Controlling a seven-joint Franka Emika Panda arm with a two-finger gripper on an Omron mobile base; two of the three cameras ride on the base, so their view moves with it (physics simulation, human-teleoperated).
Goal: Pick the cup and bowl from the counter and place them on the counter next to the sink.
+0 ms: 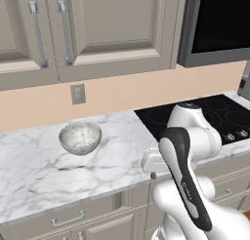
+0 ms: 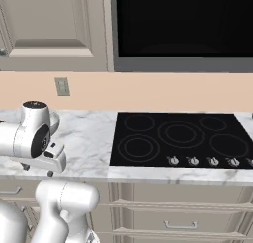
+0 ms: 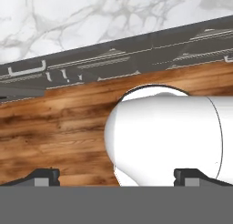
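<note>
1. The task looks to be at its very start: the bowl [image 1: 80,138] sits untouched on the desk [image 1: 34,170], left of the black cooktop [image 1: 219,118] and below the wall outlet [image 1: 77,93]. I cannot find the cup or the sink from here.
2. The gripper [image 3: 117,176] is released, its two dark fingertips [image 3: 45,176] spread wide with nothing between them. It hangs in front of the desk edge, pointing down past the cabinet fronts toward the wooden floor [image 3: 54,127].
3. The arm [image 1: 188,161] is folded close to its base, just off the desk's front edge and well apart from the bowl.
4. The next move, I judge, calls for lifting the gripper above desk height, swinging it left over the bowl, and coming down on the rim. The bowl is wide, so a grip on one wall of it seems likelier than spanning it.
5. The desk is white marble with grey veins over beige drawers [image 1: 73,217]. Beige upper cabinets [image 1: 97,29] and a dark microwave [image 2: 183,27] hang above a peach wall.
</note>
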